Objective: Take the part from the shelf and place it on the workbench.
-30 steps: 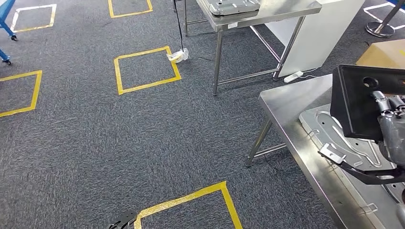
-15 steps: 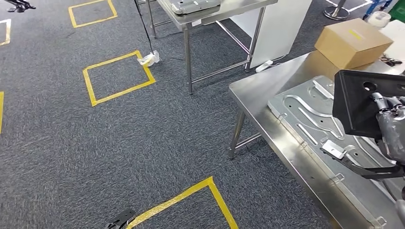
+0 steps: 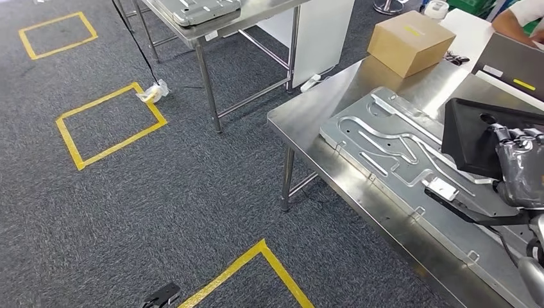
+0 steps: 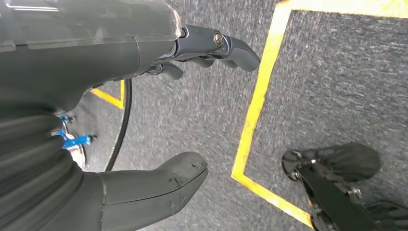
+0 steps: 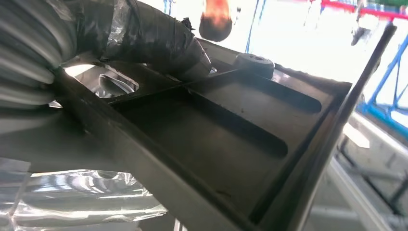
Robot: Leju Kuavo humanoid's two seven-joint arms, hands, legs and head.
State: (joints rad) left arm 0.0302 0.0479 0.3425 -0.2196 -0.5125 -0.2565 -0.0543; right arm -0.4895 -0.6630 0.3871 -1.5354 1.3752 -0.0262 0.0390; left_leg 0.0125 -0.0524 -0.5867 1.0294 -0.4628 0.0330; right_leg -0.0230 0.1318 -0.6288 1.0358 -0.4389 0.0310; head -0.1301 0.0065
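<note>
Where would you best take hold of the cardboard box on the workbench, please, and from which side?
Probably with both hands on two opposite side walls of the cardboard box, coming from above: it sits closed and flat on the workbench, its top too broad for one hand, its sides free.

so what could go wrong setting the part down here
The black part hangs from the right hand over the metal plate on the workbench; it could land on the plate's raised ridges and rock. It is held near one edge, so it might swing or slip.

Workshop (steel workbench, floor tape)
</note>
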